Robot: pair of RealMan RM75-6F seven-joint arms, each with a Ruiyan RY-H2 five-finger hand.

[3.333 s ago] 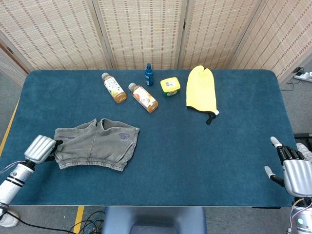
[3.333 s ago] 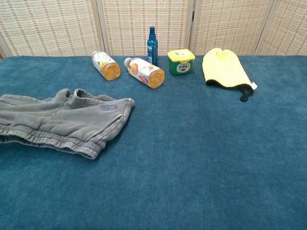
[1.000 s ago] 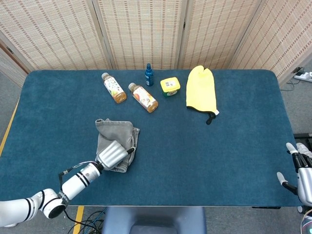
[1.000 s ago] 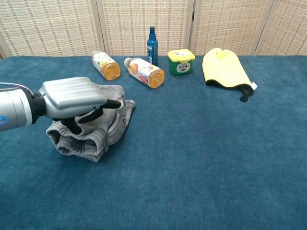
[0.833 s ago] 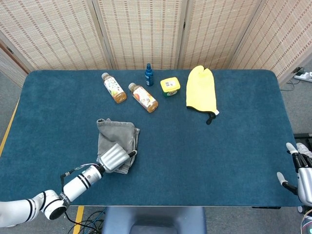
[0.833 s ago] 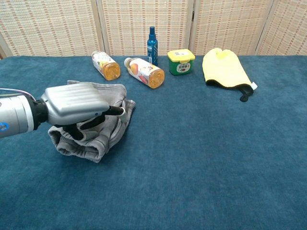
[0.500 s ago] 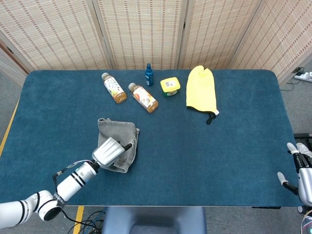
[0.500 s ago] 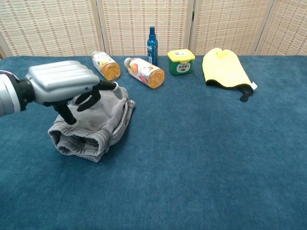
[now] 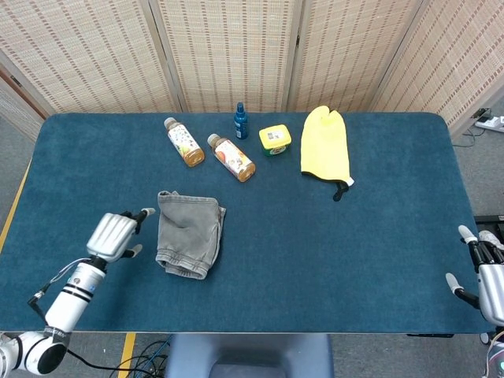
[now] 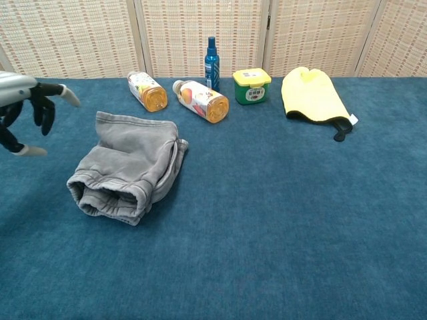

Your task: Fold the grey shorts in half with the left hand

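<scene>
Left hand let go and pulled left, fingers spread, empty; grey shorts now folded, task looks done.

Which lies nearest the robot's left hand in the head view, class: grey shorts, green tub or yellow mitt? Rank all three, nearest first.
From the left hand:
1. grey shorts, just beside it on the near left.
2. green tub, far side, middle of the table.
3. yellow mitt, far side, further right.
</scene>
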